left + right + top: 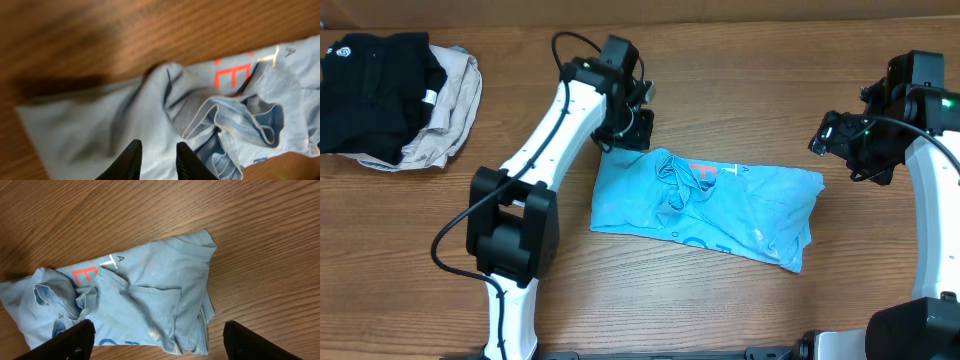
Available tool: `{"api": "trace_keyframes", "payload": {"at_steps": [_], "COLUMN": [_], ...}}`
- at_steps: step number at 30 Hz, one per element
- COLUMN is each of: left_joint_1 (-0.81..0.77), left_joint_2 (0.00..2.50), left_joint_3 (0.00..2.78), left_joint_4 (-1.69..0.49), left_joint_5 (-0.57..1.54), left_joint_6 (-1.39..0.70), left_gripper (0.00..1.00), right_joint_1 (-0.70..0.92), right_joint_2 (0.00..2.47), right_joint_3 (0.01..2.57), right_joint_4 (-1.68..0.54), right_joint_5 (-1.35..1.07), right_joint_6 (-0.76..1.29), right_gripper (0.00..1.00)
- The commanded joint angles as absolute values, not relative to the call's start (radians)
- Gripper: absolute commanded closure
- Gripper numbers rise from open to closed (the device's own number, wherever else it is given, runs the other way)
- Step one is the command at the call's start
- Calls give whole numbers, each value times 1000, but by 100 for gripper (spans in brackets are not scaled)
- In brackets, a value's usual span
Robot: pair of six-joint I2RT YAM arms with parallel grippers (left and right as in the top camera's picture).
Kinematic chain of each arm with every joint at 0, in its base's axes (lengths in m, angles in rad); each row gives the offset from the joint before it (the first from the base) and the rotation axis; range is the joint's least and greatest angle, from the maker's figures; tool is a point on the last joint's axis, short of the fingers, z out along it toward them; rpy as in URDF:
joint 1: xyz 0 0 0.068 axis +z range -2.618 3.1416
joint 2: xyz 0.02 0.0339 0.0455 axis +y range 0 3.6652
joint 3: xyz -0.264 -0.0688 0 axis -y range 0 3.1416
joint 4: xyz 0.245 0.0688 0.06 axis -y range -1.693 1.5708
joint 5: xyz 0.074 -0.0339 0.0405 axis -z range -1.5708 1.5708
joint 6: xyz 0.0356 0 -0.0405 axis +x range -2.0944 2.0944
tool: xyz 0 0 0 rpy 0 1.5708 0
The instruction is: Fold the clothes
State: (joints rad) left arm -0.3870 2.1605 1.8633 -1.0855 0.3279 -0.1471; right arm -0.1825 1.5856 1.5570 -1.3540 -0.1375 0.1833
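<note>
Sky-blue T-shirt [720, 205] bunched into a rough oblong at mid-table.

The wood-grain table [720, 310] carries the soft, creased shirt. Only the overhead view shows the black garment [360, 90] and beige garment [455, 110] heaped far left. The left gripper [159, 160] hangs over the shirt's left half, fingers narrowly parted, seemingly empty through the blur. The right gripper [160, 340] gapes wide. Only the wrist views reveal the ribbed, stitched collar [240, 120].

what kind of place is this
Probably a robot lab bench, not a home: a left arm and right arm at a wooden table, a blue T-shirt laid between them, a pile of black and beige garments in the corner.
</note>
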Motion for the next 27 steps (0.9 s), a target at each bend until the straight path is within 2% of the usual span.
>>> {"api": "trace_keyframes", "payload": {"at_steps": [1,12,18,27], "left_joint_1": [-434,-510,-524,-527], "left_joint_2": [2185,2186,2193,2257], "left_joint_3": [1831,1819,1819,1819], "left_joint_4": [-1079,-1063,-1063,-1056], "left_joint_5": [331,239,122,186], "left_joint_6": [-166,-207,-233,-216], "left_gripper": [73,75,76,78], "right_joint_1": [-185,-185,-185,-185], "right_joint_2": [1580,1580,1581,1581], "right_joint_3": [1570,1570,1570,1570], "right_joint_4": [-1351,-1357,-1364,-1365], "right_joint_5": [-128,-129,-128,-128], "right_joint_6": [186,186,186,185], "right_gripper": [14,14,14,14]}}
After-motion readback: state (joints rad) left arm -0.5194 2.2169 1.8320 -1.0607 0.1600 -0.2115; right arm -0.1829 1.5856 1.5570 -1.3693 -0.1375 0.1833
